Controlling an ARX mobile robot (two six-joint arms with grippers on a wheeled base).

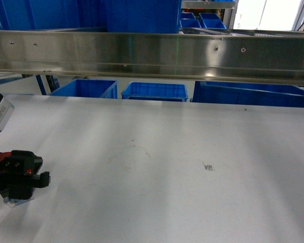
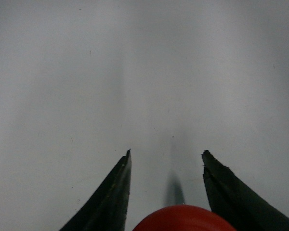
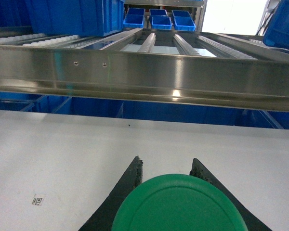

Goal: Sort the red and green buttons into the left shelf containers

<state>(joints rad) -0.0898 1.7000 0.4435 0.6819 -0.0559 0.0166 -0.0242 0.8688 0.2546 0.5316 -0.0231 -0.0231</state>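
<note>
Brushed steel forms the long shelf rail point(image 1: 152, 53) that crosses the head view, dotted with small screws. Behind and below it, deep blue plastic bins point(image 1: 154, 91) with thick rims are seen, their lower walls cut off by the white table point(image 1: 167, 167). The table surface is matt and smooth, marked with a faint ring stain and a small square code sticker point(image 1: 208, 166).

At the left edge of the head view, the left gripper point(image 1: 25, 190) is seen low over the table, black and blocky, with something clear and pale just beneath it that is too small to be made out. In the left wrist view, its two black tapered fingers point(image 2: 111, 197) are spread apart, and the glossy domed red button point(image 2: 183, 219) is seen between them at the bottom edge, mostly cropped. Whether the fingers press on the button cannot be told.

In the right wrist view, the right gripper point(image 3: 166, 168) is seen above the table, facing the rail and the roller tracks point(image 3: 151, 42) behind it. The wide, flat green button point(image 3: 179, 204) sits between its black fingers point(image 3: 130, 185), covering most of them; the tips stand narrowly apart and the cap appears gripped. The button's body is hidden. The right gripper is not seen in the head view.
</note>
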